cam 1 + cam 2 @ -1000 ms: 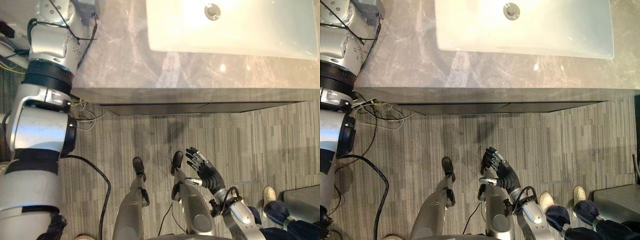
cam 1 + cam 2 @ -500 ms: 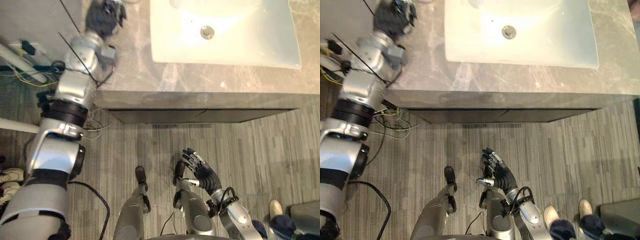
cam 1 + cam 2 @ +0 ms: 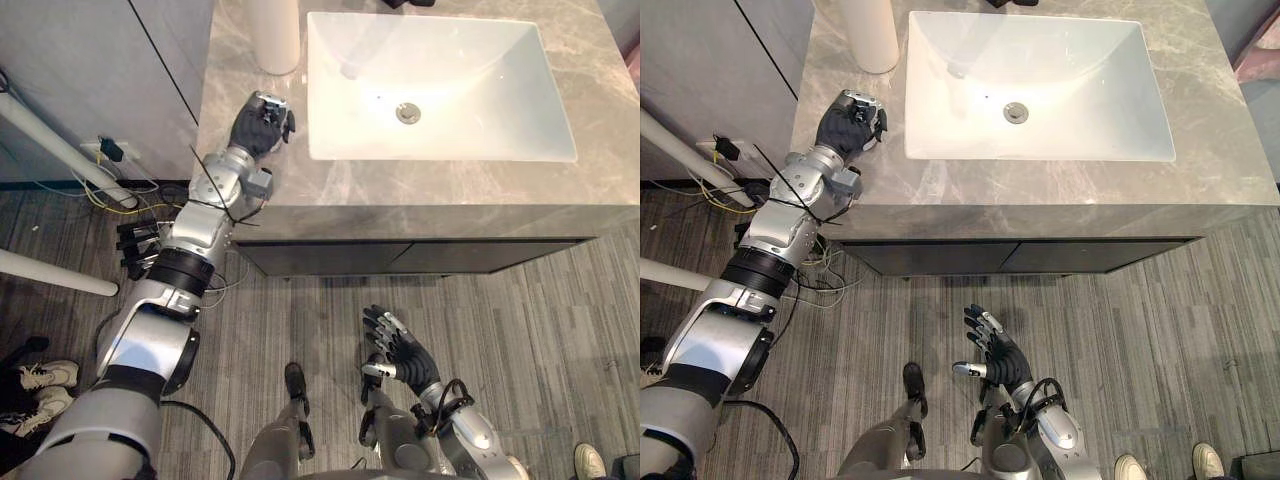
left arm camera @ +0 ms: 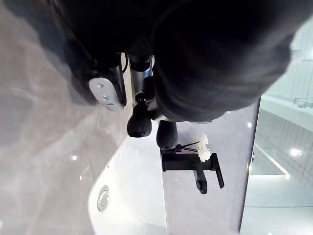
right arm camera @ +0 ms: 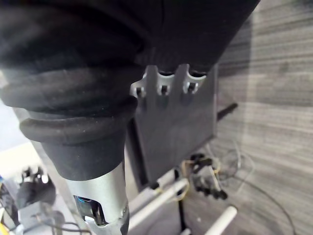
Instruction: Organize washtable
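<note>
1. Your left arm reaches forward over the left end of the surface (image 3: 330, 185). The left hand (image 3: 262, 122) sits above the marble just beside the left rim of the sink (image 3: 500, 90), its dark back turned up toward the head camera.
2. Your right hand (image 3: 402, 352) hangs low over the floor (image 3: 520, 320), well apart from the surface. Its fingers are straight and fanned out, and it holds nothing.
3. Your left hand is closed. From above it reads as a compact dark shape, and its own cover blocks most of the wrist view.
4. The white cylinder (image 3: 275, 35) stands upright at the back left of the surface, near the sink's back left corner. It is beyond your left hand and apart from it, and the frame edge cuts off its far end.
5. The black faucet (image 4: 190, 166) stands behind the sink with small white blossoms (image 4: 202, 148) just beside it. In the eye views the top edge cuts it off.
6. The surface is grey veined marble around a white rectangular sink with a round drain (image 3: 407, 113). Dark drawer fronts (image 3: 400, 258) run below it.
7. The floor is grey plank. To the left are a grey cabinet panel (image 3: 90, 70), white pipes (image 3: 50, 130) and a wall socket (image 3: 110, 152) with loose wires. A person's pale shoes (image 3: 35, 378) show at the lower left.
</note>
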Available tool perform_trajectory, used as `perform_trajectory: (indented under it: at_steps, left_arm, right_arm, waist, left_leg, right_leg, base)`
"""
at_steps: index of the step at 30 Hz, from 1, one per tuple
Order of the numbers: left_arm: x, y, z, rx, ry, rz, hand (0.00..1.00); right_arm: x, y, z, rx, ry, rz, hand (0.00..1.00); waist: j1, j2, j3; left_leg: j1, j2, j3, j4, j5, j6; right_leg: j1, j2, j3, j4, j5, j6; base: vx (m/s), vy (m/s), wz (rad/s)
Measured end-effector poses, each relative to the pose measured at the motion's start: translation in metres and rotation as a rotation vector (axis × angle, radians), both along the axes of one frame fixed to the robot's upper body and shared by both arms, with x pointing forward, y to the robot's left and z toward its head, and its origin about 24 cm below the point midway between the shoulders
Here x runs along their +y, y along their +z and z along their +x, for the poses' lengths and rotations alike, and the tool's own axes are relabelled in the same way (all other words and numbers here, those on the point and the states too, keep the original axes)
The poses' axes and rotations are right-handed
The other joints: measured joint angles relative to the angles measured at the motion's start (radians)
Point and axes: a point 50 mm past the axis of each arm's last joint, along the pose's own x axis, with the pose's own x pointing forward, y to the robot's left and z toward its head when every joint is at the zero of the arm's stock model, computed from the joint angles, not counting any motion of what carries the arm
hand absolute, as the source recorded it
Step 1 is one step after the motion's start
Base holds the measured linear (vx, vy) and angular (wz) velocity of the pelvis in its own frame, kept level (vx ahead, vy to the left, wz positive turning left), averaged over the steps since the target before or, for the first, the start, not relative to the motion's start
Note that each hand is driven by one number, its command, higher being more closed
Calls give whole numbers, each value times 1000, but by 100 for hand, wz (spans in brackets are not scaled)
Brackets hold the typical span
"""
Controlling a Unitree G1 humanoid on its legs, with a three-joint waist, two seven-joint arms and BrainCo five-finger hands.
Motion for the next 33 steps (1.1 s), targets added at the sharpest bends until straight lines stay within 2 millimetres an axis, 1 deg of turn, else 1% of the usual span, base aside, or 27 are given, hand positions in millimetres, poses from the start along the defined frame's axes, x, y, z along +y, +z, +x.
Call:
perform_trajectory:
  at_steps: [3,7,9,11,14,16,17,18,20,21,22,24,27,29,33]
  left_arm:
    - [-2,5,1,-14,-2,1,100]
    - [-1,18,8,-17,22,15,100]
    - [2,30,11,-37,49,18,100]
    - [7,48,14,-67,81,28,100]
    - [14,63,15,-91,115,59,100]
    - [21,86,14,-138,149,61,100]
    - [23,93,13,-153,162,61,100]
    - [29,106,11,-178,182,65,100]
    - [32,118,9,-203,199,67,100]
    - [33,121,8,-209,201,70,100]
    - [31,127,8,-220,204,88,100]
    - [36,143,5,-247,226,83,100]
    - [45,151,2,-261,256,81,100]
    - [50,158,-1,-279,271,80,100]
    - [52,167,-5,-301,276,76,100]
  right_arm:
    - [0,0,0,0,-3,-1,0]
    - [-1,0,0,0,-20,5,0]
    - [-3,1,1,-6,-30,5,0]
    - [-2,1,1,-6,-33,6,0]
    - [-2,2,2,-8,-50,11,0]
    - [-4,5,3,-21,-67,16,0]
    - [-4,6,3,-28,-70,17,0]
    - [-4,7,4,-32,-75,19,0]
    - [-5,6,3,-30,-80,21,0]
    - [-5,7,3,-31,-80,21,0]
    - [-5,9,3,-42,-81,24,0]
    - [-3,16,4,-77,-76,36,0]
    - [-4,17,4,-84,-83,43,0]
    - [-4,18,3,-88,-85,48,0]
    - [-4,18,3,-88,-82,51,0]
  waist:
    - [-1,0,-11]
    - [-1,-1,-12]
    - [-2,-2,-12]
    - [-2,-4,-11]
    - [-8,-12,-6]
    - [-22,-26,0]
    - [-27,-30,2]
    - [-29,-41,8]
    - [-32,-53,18]
    - [-32,-56,20]
    - [-32,-59,21]
    - [-32,-67,34]
    - [-41,-69,47]
    - [-55,-70,53]
    - [-54,-71,68]
  left_leg:
    - [-18,0,9,-1,3,4]
    - [-25,0,20,-1,3,4]
    - [-43,-1,26,0,3,4]
    - [-66,-1,33,1,7,10]
    - [-72,0,46,0,6,10]
    - [-89,0,46,1,6,10]
    - [-95,0,46,1,6,10]
    - [-103,1,51,2,6,10]
    - [-109,1,51,2,7,10]
    - [-111,1,51,2,6,10]
    - [-125,1,48,3,6,10]
    - [-144,1,47,6,7,12]
    - [-149,1,41,7,7,12]
    - [-157,1,29,7,7,12]
    - [-158,1,27,9,7,12]
  right_leg:
    - [-23,0,10,0,1,1]
    - [-35,0,22,0,2,1]
    - [-57,0,30,0,6,2]
    - [-86,1,42,0,11,3]
    - [-98,2,53,0,12,4]
    - [-114,2,54,0,13,3]
    - [-120,2,54,0,14,3]
    - [-131,2,59,0,17,2]
    - [-138,3,60,0,18,1]
    - [-139,3,60,0,18,1]
    - [-151,3,58,0,19,0]
    - [-168,2,57,0,23,-1]
    - [-170,2,54,0,23,-1]
    - [-173,2,48,0,25,-3]
    - [-172,2,49,0,30,-4]
  base:
    - [89,19,-9]
    - [78,17,-8]
    - [64,16,-10]
    - [62,13,-11]
    - [69,14,-13]
    - [63,17,-1]
    - [31,12,-3]
    - [32,13,-7]
    - [48,22,-4]
    - [44,23,4]
    - [48,26,6]
    - [33,22,4]
    - [39,35,6]
    - [54,41,10]
    - [37,43,2]
